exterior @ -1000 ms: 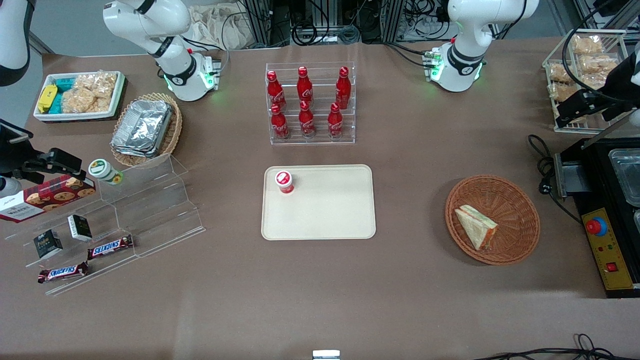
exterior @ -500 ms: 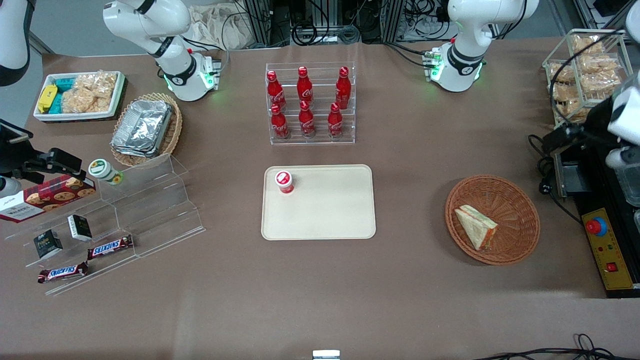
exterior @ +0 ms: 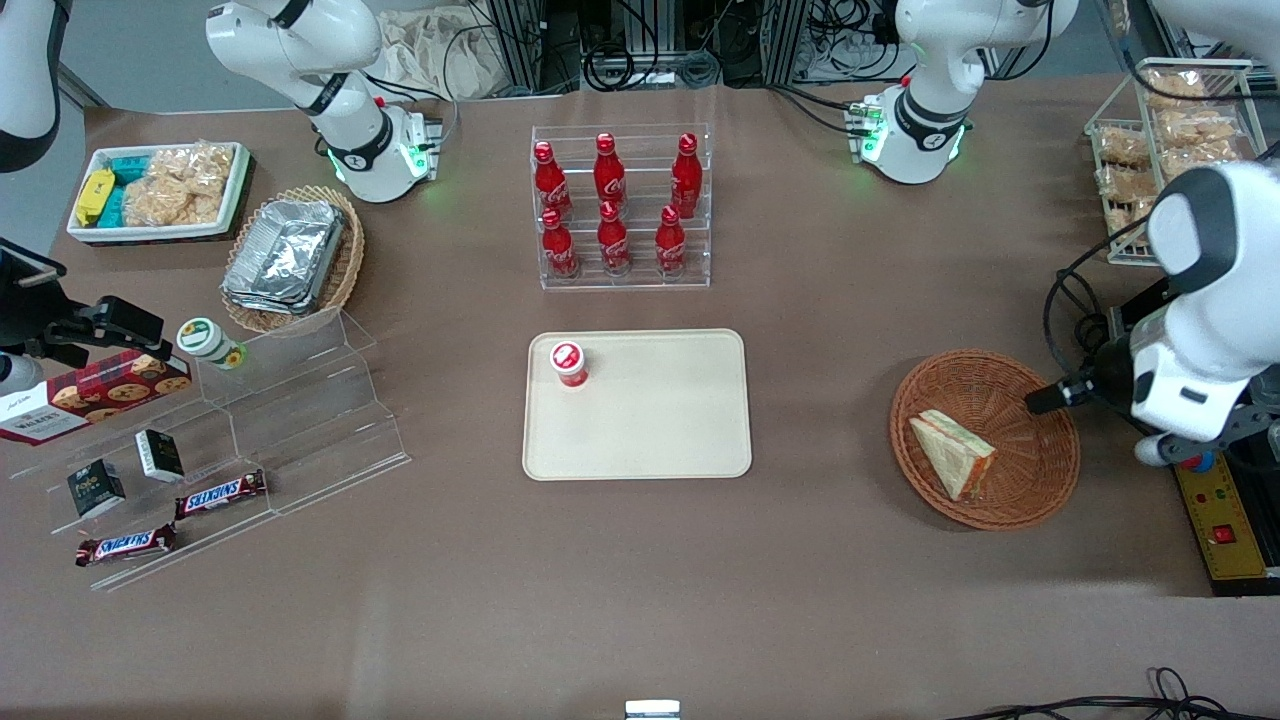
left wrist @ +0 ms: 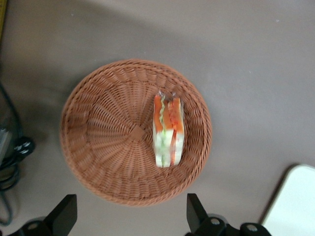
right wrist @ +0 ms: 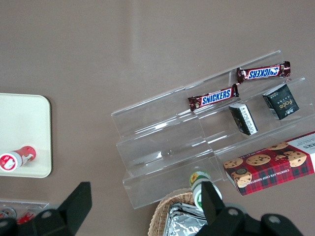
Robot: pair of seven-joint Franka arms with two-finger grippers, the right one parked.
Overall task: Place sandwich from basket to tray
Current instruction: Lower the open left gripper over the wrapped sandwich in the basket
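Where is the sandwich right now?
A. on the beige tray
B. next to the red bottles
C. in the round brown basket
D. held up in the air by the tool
C. The sandwich lies in the basket, while the tool hovers above it, open and empty, and the tray holds only a small red cup.

You see a basket point(left wrist: 103, 147) of rough, reddish-brown woven wicker. In it lies a sandwich point(left wrist: 168, 130) of soft pale bread under glossy clear wrap. The gripper point(left wrist: 129, 219) above the basket has matt black fingers point(left wrist: 64, 216), spread wide. The table point(exterior: 640, 580) wears a matt brown covering. The tray point(exterior: 660, 420) looks like smooth, matt cream plastic.
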